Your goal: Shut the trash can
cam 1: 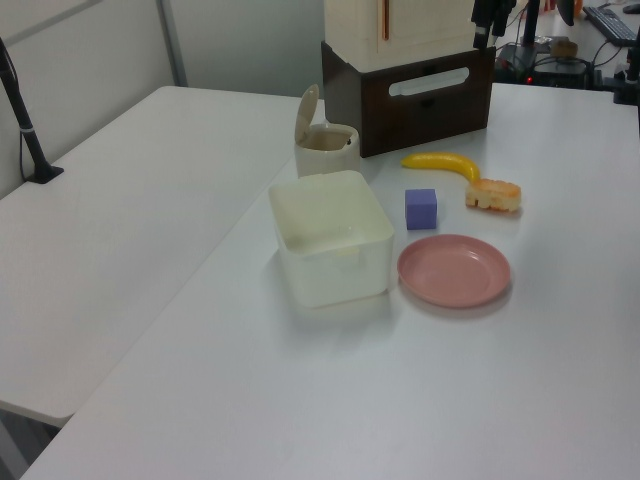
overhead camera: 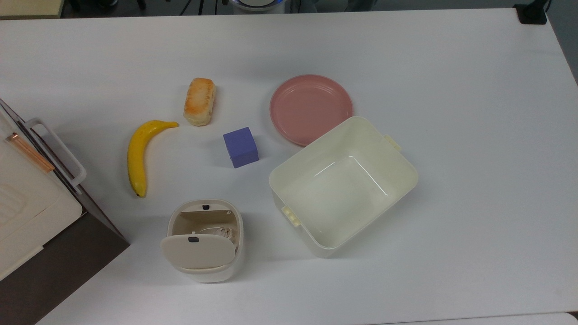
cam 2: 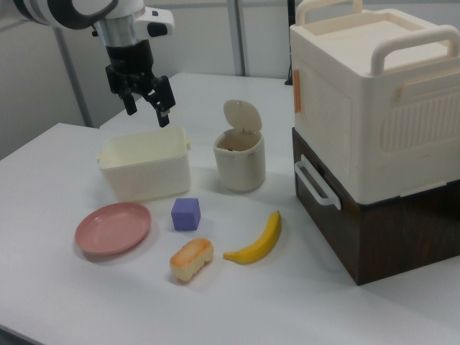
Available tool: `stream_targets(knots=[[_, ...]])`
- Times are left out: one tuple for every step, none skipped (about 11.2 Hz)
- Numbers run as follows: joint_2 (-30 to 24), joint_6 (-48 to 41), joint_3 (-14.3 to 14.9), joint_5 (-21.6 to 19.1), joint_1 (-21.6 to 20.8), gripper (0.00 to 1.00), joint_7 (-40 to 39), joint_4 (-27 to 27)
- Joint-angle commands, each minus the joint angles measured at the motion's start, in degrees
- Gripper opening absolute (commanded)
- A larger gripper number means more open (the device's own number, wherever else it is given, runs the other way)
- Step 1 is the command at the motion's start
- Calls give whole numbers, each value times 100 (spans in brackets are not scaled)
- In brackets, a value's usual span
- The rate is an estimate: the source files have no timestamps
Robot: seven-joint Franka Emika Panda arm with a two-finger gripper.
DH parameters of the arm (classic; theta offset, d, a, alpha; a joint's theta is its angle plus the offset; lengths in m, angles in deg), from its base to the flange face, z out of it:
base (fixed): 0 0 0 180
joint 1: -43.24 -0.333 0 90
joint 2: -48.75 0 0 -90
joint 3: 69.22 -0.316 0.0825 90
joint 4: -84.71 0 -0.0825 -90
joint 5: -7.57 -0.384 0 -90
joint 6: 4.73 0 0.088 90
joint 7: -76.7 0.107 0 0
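In the right view we see our gripper [cam 2: 149, 106], jaws apart and empty, hanging in the upper left above the tub [cam 2: 144, 172], with the trash can [cam 2: 239, 159] lower right at frame centre, its lid [cam 2: 241, 115] upright

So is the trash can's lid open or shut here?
Open: the lid stands upright above the trash can, and the inside shows.

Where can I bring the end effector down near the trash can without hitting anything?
The table is bare on the top view's right of the tub and below the trash can. It is crowded among the banana, block and plate.
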Motion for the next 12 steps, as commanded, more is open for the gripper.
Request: stream_targets(knots=[[-135,37,61,-238,-1,100,62,104],[-135,-25,69,-204,8,100,46,103],[-135,-51,70,-195,8,100,37,103],[-126,-52,87,-195,17,100,37,95],[-135,-60,96,-213,26,100,37,95],[-126,-52,96,-213,26,100,28,95],[-126,-52,87,-230,17,100,19,95],[-118,-52,87,-230,17,100,11,95],[-117,-52,87,-230,8,100,2,103],[-126,-60,87,-230,8,100,-16,103],[-126,-60,87,-196,-9,100,-7,103],[-126,-60,70,-160,-18,100,-24,103]])
